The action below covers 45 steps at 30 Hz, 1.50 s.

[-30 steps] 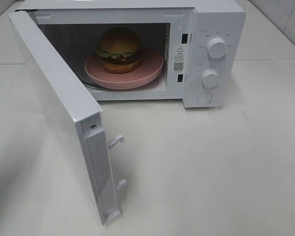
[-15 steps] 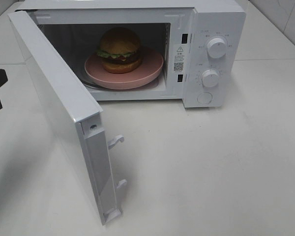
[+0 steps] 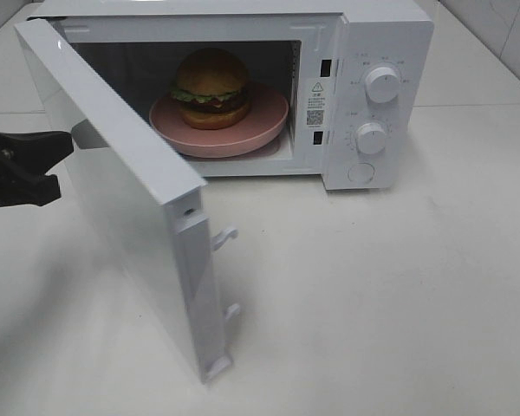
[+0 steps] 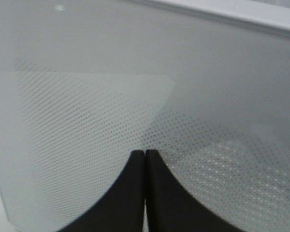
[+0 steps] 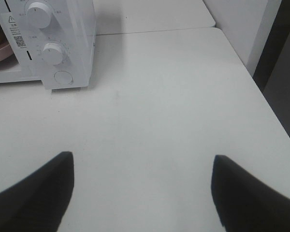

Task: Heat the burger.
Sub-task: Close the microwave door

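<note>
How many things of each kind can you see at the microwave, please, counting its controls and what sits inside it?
White box-shaped microwave oven: 1
Round white control dials: 2
Round white push button: 1
Round pink plate: 1
Golden-brown burger with green lettuce: 1
Total: 6

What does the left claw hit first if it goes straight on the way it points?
The open microwave door: the shut left claw points at its outer face, and the left wrist view shows the dotted window panel directly beyond the tips. Likely touching or nearly so; depth is unclear.
</note>
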Each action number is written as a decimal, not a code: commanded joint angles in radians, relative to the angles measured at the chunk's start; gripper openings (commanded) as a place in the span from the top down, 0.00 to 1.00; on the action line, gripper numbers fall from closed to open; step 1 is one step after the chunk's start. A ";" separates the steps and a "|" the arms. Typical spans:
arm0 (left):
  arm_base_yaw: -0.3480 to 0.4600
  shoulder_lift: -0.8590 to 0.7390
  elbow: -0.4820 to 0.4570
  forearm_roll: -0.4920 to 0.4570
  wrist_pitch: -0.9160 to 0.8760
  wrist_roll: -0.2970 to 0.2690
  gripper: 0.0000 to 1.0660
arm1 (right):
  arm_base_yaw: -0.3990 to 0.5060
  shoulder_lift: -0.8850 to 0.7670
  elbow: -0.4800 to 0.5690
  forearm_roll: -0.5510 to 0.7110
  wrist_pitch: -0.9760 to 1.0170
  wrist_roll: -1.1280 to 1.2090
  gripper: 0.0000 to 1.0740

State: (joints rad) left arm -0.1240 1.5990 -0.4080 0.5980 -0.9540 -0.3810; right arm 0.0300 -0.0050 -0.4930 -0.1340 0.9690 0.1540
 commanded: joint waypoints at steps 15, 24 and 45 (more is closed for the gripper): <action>-0.189 0.123 -0.143 -0.072 0.003 -0.003 1.00 | -0.006 -0.025 0.002 0.003 -0.008 0.003 0.29; -0.279 0.180 -0.238 -0.140 0.076 -0.004 1.00 | -0.006 -0.025 0.002 0.004 -0.008 0.003 0.29; -0.417 0.371 -0.528 -0.266 0.154 -0.005 1.00 | -0.006 -0.025 0.002 0.004 -0.008 0.002 0.29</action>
State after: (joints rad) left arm -0.5340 1.9620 -0.9100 0.3490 -0.8130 -0.3810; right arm 0.0300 -0.0050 -0.4930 -0.1340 0.9690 0.1540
